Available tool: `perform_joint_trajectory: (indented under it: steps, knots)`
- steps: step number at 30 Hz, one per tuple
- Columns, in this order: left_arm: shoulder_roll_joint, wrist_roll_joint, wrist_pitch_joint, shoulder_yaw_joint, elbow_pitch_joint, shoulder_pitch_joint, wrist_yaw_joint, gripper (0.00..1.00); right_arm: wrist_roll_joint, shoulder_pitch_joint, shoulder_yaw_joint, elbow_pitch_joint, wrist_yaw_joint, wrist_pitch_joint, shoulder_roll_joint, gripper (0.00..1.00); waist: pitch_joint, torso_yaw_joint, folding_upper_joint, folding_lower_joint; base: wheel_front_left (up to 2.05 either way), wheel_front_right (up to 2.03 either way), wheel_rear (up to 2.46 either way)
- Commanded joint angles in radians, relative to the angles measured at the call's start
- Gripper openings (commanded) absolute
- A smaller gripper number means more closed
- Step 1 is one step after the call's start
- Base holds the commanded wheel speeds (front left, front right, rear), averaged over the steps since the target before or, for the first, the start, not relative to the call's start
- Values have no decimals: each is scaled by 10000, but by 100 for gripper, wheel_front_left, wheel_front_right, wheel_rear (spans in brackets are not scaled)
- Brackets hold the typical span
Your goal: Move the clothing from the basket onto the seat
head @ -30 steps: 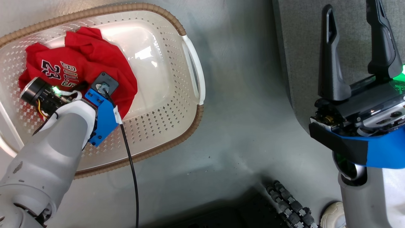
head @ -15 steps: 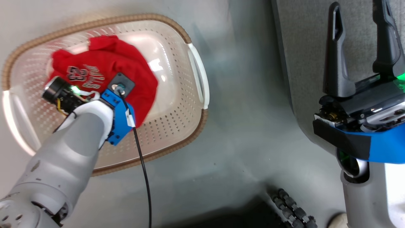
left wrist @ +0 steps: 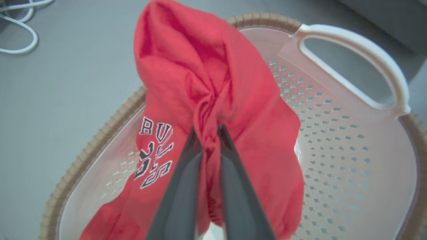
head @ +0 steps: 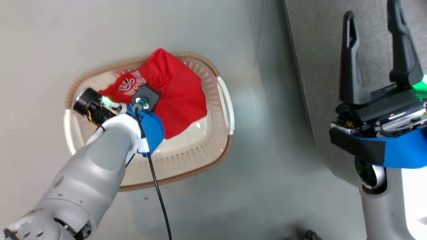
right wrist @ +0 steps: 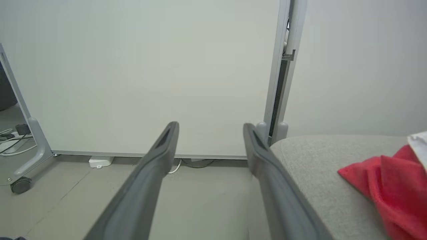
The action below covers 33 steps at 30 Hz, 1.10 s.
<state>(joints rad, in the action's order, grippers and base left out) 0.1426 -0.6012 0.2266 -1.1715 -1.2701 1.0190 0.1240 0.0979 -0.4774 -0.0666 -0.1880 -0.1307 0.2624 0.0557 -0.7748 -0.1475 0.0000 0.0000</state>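
Note:
A red garment with white "BULLS" lettering hangs bunched above the cream perforated basket, and my left gripper is shut on a fold of it. In the head view the same garment drapes from my left wrist over the basket's brown rim. My right gripper is open with nothing between its fingers, over the edge of the grey seat. In the right wrist view, beyond my right gripper, another red garment lies on the seat.
The basket stands on a grey floor, left of the seat. White cables lie on the floor beyond the basket. A pale panel on a wheeled frame stands behind the seat.
My left gripper has shut on the lettered garment and raised it off the basket floor. The head camera has moved, so the basket looks smaller. The right gripper stays open.

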Motion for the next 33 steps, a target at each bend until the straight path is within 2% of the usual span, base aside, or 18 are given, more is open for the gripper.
perform_joint_trajectory:
  steps: [1, 8, 15, 33]
  knots:
    - [-47, -108, 150, 71, 66, -139, 35, 0, 12, 253, 33, 89, -1, 36, 51, 100, 856, 275, 0, 0, 0, 0, 0]
    - [-123, -212, 393, 226, 845, -559, 68, 0, 82, 1060, 243, 624, -1, 36, 205, 100, 2486, 669, 0, 0, 0, 0, 0]
    - [177, -58, 398, 1129, 2562, -1213, -91, 0, 130, 2002, 319, 1258, -1, 38, 401, 100, 4011, 1024, 0, 0, 0, 0, 0]
    - [392, 520, 400, 3219, 4898, -3079, -144, 0, 404, 3704, -150, 2171, -1, 36, 230, 100, 6994, 1287, 0, 0, 0, 0, 0]
